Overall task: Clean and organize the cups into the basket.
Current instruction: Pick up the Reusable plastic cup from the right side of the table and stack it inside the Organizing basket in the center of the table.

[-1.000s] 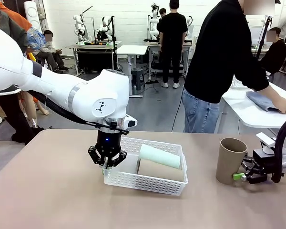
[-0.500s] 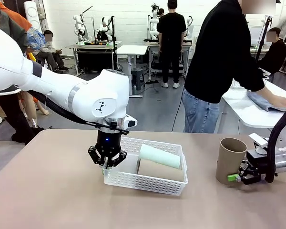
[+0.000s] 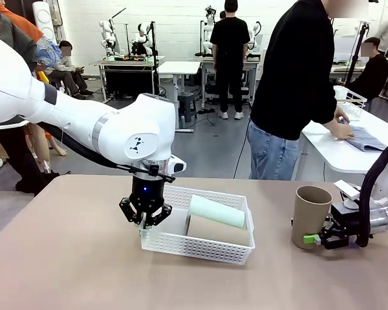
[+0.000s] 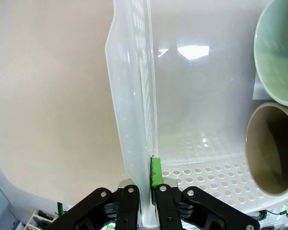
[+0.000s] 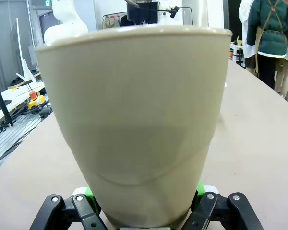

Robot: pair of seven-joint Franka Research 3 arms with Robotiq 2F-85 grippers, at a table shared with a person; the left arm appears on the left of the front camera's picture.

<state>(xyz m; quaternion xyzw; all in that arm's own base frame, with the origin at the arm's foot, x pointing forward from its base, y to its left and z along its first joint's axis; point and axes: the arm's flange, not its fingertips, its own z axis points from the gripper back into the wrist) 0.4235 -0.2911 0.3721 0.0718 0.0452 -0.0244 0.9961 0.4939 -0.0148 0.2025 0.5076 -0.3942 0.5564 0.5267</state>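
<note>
The white lattice basket (image 3: 204, 244) lies mid-table, and my left gripper (image 3: 145, 221) is shut on its left end wall. In the left wrist view my left gripper (image 4: 146, 175) pinches the thin basket wall (image 4: 132, 120) between its pads. Inside lie a mint-green cup (image 3: 216, 211) (image 4: 278, 52) and a tan cup (image 3: 216, 230) (image 4: 273, 148), both on their sides. Another tan cup (image 3: 310, 216) (image 5: 139, 120) stands upright at the right. My right gripper (image 3: 312, 239) (image 5: 144, 194) is shut around its base, with the green pads pressed on both sides.
A person in black stands beyond the far edge, turned to a white side table (image 3: 330, 148) with a blue cloth (image 3: 372, 139) and a wire basket (image 3: 352, 100). Bare tabletop (image 3: 64, 258) stretches left and in front of the basket.
My right gripper slid left to the upright tan cup and closed on its base; the cup shifted slightly left. The left arm and basket stayed still. The person's hands moved on the cloth.
</note>
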